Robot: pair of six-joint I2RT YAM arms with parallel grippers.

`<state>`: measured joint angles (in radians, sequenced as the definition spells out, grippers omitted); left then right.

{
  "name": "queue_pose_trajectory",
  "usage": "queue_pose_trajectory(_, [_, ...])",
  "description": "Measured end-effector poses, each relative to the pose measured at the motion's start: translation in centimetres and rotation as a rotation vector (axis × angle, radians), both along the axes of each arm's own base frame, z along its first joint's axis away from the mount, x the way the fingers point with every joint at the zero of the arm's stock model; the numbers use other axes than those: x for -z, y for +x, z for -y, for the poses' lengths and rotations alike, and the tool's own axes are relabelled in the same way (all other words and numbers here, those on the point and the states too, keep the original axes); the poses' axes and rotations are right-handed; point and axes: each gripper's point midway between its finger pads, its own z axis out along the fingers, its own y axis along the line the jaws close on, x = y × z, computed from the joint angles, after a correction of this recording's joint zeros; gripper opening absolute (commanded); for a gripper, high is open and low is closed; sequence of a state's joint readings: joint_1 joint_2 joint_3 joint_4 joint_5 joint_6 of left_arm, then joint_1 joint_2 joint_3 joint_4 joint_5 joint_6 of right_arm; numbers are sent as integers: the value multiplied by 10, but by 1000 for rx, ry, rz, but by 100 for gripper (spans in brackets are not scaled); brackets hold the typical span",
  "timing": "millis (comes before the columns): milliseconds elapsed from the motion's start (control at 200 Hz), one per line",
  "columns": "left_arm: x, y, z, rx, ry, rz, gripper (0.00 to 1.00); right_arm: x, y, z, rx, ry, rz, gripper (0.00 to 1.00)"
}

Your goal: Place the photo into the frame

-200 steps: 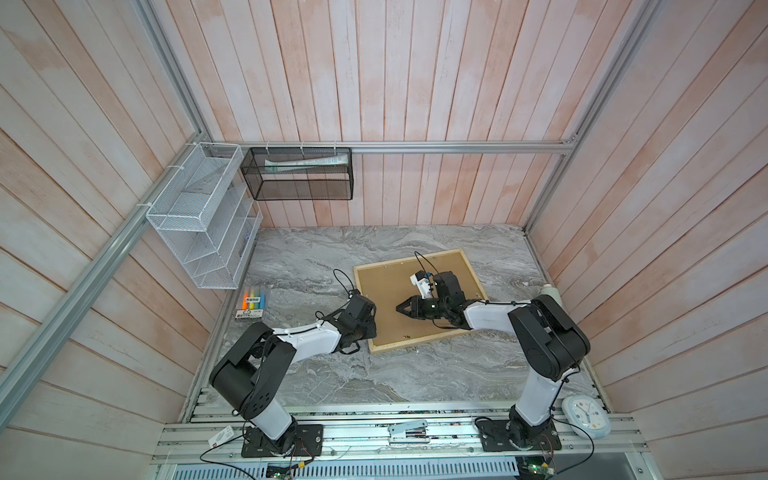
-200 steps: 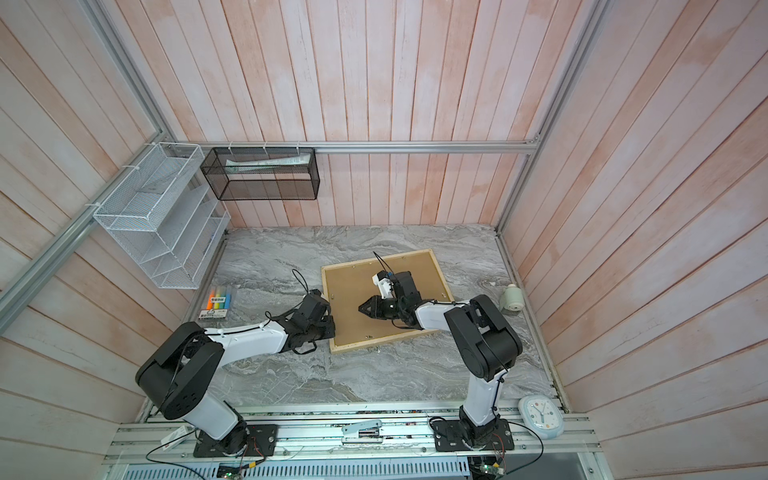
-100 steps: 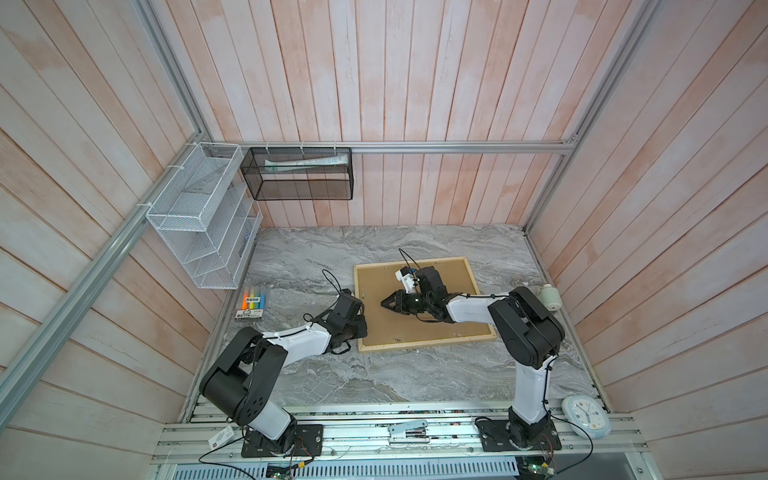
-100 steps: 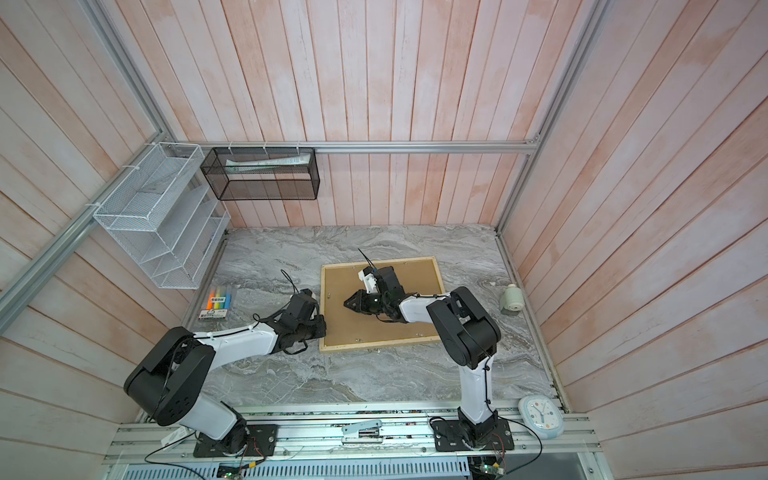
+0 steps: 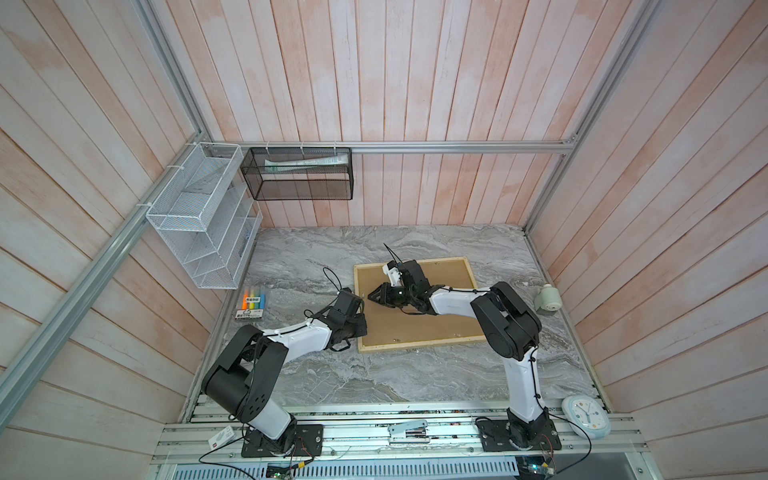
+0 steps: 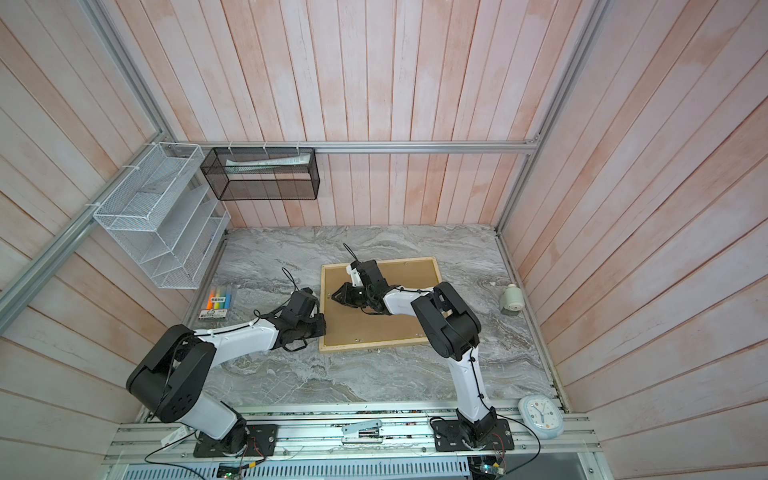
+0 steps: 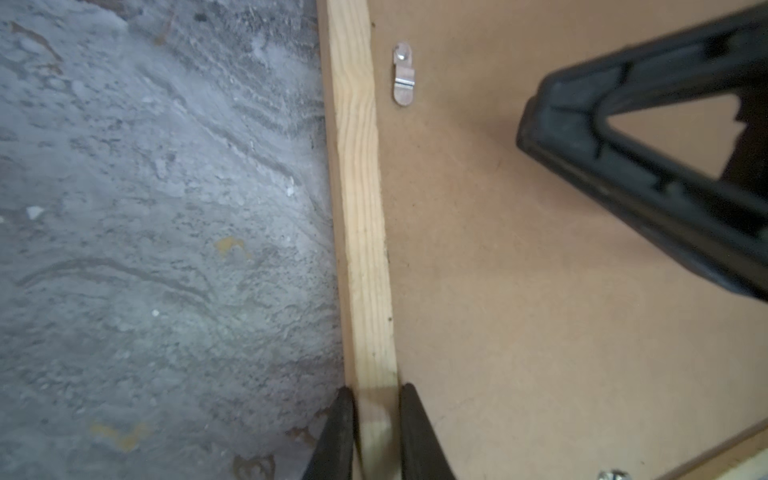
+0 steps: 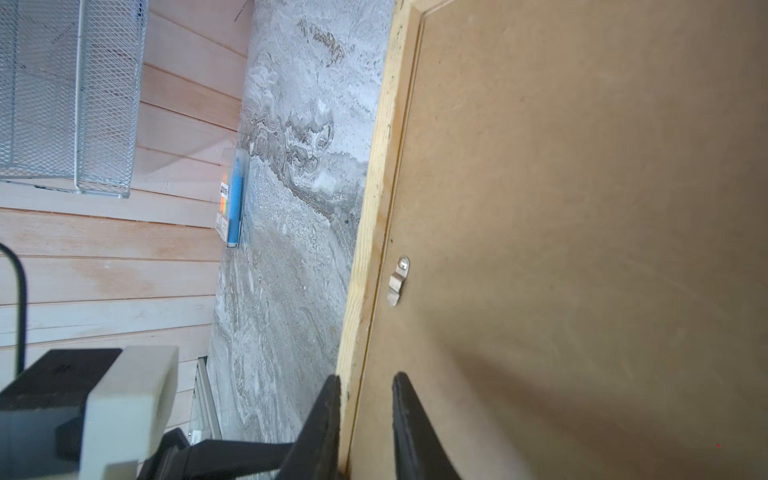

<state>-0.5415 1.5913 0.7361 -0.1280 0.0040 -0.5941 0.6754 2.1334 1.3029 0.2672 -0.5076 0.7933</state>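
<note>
Frame (image 7: 361, 208) edge clamped by left tool (image 7: 376, 392); marble (image 7: 166, 208) alongside.

Fig.: Grey marble table (image 5: 374, 382), pink-white plank walls (image 5: 374, 83) on three sides. White wire rack (image 5: 203, 220) on wall at L; black mesh basket (image 5: 299, 174) on rear wall beside it, w/ a pale flat item (image 5: 307, 163) inside. Highlighter pack (image 5: 251, 302) on table below rack. Pale green round obj. (image 5: 547, 299) near R edge. Clock (image 5: 586, 417) lies at front R corner. Brown board (image 5: 407, 328) flat at centre; metal clip (image 7: 403, 75) near its edge.
</note>
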Motion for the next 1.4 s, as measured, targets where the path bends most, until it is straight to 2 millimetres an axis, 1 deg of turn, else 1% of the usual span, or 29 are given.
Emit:
queue_pose_trajectory(120, [0, 0, 0, 0, 4, -6, 14, 6, 3, -6, 6, -25, -9, 25])
queue_pose_trajectory(365, [0, 0, 0, 0, 4, -8, 13, 19, 8, -10, 31, -80, -27, 25])
queue_pose_trajectory(615, [0, 0, 0, 5, -3, -14, 13, 19, 17, -18, 47, -110, -23, 25])
queue_pose_trajectory(780, [0, 0, 1, 8, -4, -17, 12, 20, 18, -23, 43, -112, -21, 25])
queue_pose_trajectory(1055, [-1, 0, 1, 13, -2, -25, 12, 20, 19, -27, 54, -90, -36, 25])
queue_pose_trajectory(1190, [0, 0, 1, 16, -2, -26, 12, 19, 21, -31, 68, -47, -58, 25])
queue_pose_trajectory(1400, [0, 0, 1, 17, -2, -25, 12, 21, 21, -30, 118, 25, -105, 25])
